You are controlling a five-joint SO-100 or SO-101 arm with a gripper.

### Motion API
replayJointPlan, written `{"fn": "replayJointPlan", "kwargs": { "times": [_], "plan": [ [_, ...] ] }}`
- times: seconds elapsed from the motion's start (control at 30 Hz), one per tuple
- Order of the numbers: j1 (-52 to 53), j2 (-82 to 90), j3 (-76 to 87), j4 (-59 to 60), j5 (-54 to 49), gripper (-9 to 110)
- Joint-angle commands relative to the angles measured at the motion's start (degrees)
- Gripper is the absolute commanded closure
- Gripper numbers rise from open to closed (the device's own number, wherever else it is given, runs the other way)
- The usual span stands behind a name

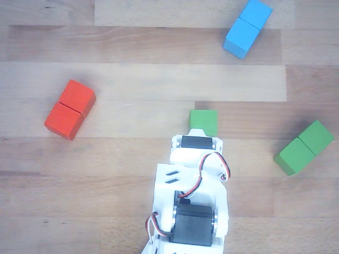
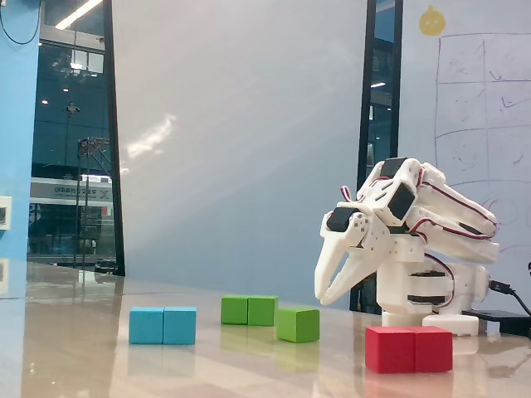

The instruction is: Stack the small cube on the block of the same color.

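a red oblong block (image 1: 70,109) lies at the left of the wooden bench (image 1: 132,153) in the other view, tilted, with a seam across its middle. a blue oblong block (image 1: 247,28) lies near the top edge, right of centre, also tilted. in the fixed view the blue one (image 2: 163,325) sits left, the red one (image 2: 409,348) right and nearest. a whiteboard (image 2: 477,108) with drawn lines stands behind.

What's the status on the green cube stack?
Gripper shut, empty, poised above the table near the small cube. Cube unstacked, apart from the green block. Nothing between them.
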Motion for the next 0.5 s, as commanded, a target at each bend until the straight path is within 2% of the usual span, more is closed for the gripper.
{"fn": "replayJointPlan", "kwargs": {
  "times": [0.0, 0.3, 0.47],
  "plan": [
    [-0.09, 1.67, -0.70, 0.00, 0.44, 101],
    [-0.18, 1.23, -1.76, 0.09, -0.09, 101],
    [0.18, -2.72, -8.53, -0.53, -0.18, 101]
  ]
}}
